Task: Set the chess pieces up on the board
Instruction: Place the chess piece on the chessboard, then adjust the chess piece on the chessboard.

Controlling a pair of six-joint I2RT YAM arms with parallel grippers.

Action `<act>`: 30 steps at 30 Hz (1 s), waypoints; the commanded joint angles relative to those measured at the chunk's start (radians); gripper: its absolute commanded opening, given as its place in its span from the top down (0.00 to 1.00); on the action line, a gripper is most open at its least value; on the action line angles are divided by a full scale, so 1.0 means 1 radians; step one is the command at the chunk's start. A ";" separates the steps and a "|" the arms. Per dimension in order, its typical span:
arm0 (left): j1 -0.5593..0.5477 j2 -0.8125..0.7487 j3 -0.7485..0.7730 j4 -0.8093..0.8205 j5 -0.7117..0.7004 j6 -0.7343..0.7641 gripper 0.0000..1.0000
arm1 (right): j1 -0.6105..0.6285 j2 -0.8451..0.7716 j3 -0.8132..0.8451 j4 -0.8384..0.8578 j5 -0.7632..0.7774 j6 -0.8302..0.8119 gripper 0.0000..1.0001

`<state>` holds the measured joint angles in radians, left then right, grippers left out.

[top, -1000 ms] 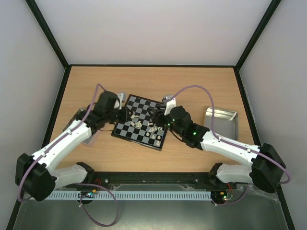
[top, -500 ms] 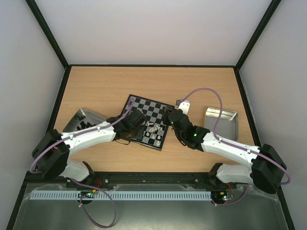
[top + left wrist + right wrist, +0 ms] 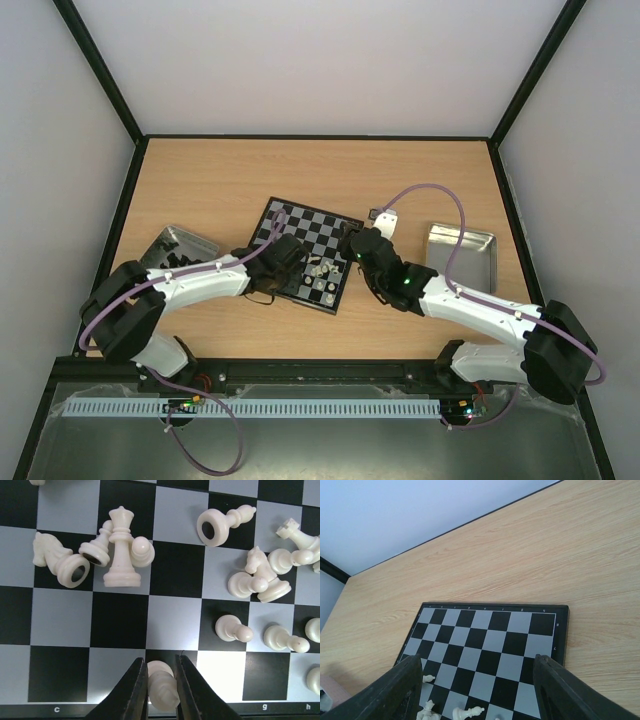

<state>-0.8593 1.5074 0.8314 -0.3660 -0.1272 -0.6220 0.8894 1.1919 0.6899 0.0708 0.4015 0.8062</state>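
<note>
While the left gripper [image 3: 160,680] is clenching a cream bishop [image 3: 162,694] at the lettered edge of the board [image 3: 312,230], other cream chess pieces [image 3: 260,575] are lying mostly toppled across its squares. The right gripper [image 3: 477,662] is hovering over the board, jaws spread wide and gripping nothing.

The far strip of the counter [image 3: 320,170] is open wood from left edge to right edge. The board [image 3: 490,645] has bare squares along its far side. Its near side is cluttered with white pieces [image 3: 120,550], standing and toppled. The left end effector [image 3: 161,664], clamped on a white piece [image 3: 162,687], blocks the board's near edge. The right end effector [image 3: 477,665], jaws wide, flanks its right edge. A left tray [image 3: 185,240] and a right tray [image 3: 462,250] occupy the counter's side edges.
</note>
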 commanded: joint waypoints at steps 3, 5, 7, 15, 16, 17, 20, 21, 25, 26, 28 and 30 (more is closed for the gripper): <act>-0.003 -0.009 -0.009 -0.009 0.032 -0.012 0.63 | -0.007 0.011 -0.002 -0.021 0.026 0.025 0.40; 0.002 -0.027 0.013 -0.032 0.038 -0.014 0.54 | -0.007 0.011 0.000 -0.021 0.023 0.025 0.40; 0.016 -0.049 0.034 -0.048 0.048 -0.015 0.44 | -0.007 0.009 0.001 -0.022 0.022 0.027 0.40; 0.072 -0.079 0.040 -0.076 0.083 -0.017 0.40 | -0.009 0.014 -0.002 -0.012 0.008 0.045 0.40; 0.071 -0.078 0.040 -0.077 0.091 -0.017 0.42 | -0.008 0.014 -0.001 -0.011 0.008 0.045 0.40; 0.072 -0.076 0.039 -0.075 0.101 -0.017 0.43 | -0.007 0.014 -0.001 -0.011 0.008 0.045 0.40; 0.076 -0.063 0.038 -0.072 0.132 -0.015 0.48 | -0.007 0.015 -0.002 -0.011 0.007 0.044 0.40; 0.077 -0.056 0.037 -0.070 0.144 -0.014 0.50 | -0.008 0.015 -0.002 -0.010 0.007 0.043 0.40; 0.079 -0.021 0.036 -0.067 0.183 -0.006 0.56 | -0.008 0.016 -0.003 -0.009 0.005 0.042 0.41; 0.078 -0.010 0.037 -0.070 0.188 -0.005 0.56 | -0.008 0.017 -0.003 -0.009 0.004 0.042 0.41; 0.078 0.006 0.037 -0.070 0.196 -0.003 0.57 | -0.008 0.017 -0.004 -0.009 0.004 0.042 0.41; 0.078 0.018 0.037 -0.064 0.208 0.001 0.59 | -0.008 0.017 -0.005 -0.011 0.002 0.042 0.41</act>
<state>-0.7856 1.4960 0.8539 -0.4149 0.0425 -0.6342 0.8871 1.2041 0.6895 0.0700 0.3836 0.8349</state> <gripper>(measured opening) 0.423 0.591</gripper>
